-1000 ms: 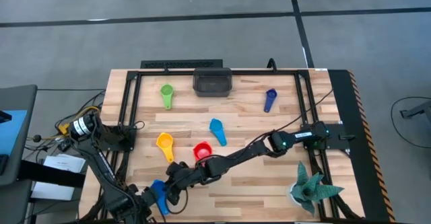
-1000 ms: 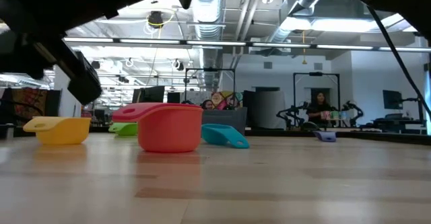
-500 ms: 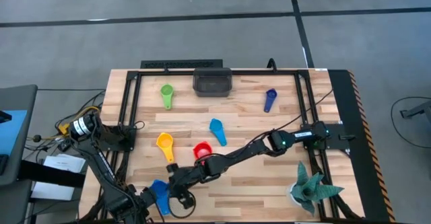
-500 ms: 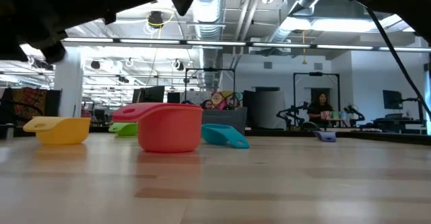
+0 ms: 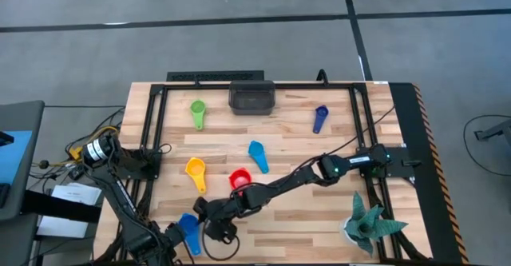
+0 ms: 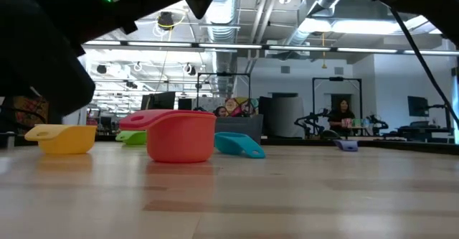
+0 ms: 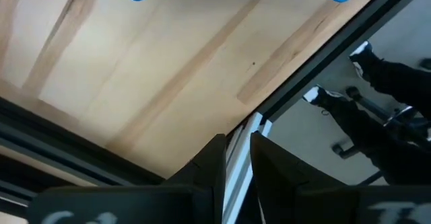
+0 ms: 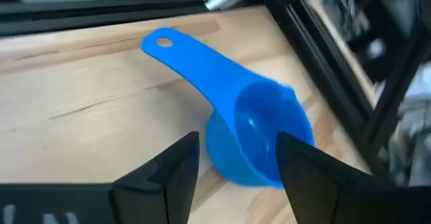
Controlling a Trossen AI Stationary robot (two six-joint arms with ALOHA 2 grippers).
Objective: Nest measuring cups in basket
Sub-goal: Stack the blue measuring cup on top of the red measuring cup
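The wooden worktop (image 5: pixel 295 150) fills the middle of the high view, with a black frame along its edges. The right arm reaches from the right side of the frame down toward the lower left, and its end effector (image 5: pixel 209 220) sits low over the wood, fingers partly open with nothing between them. In the right wrist view the royal blue cup (image 8: pixel 256 138) lies just ahead of the two fingers (image 8: pixel 165 170), bowl near them and handle pointing away. The left arm waits at the lower left corner of the high view; its end effector (image 7: pixel 236 160) has its fingers nearly together, holding nothing, beside the worktop's edge.

The basket (image 5: pixel 252 98) stands at the upper middle of the worktop. A teal plant (image 5: pixel 369 224) sits at the lower right.

The green cup (image 5: pixel 198 112) lies left of the basket, the dark blue cup (image 5: pixel 320 117) to its right. The light blue cup (image 5: pixel 258 156), yellow cup (image 5: pixel 196 172) and red cup (image 5: pixel 239 179) lie around the centre, apart from each other. The royal blue cup shows at the lower left.
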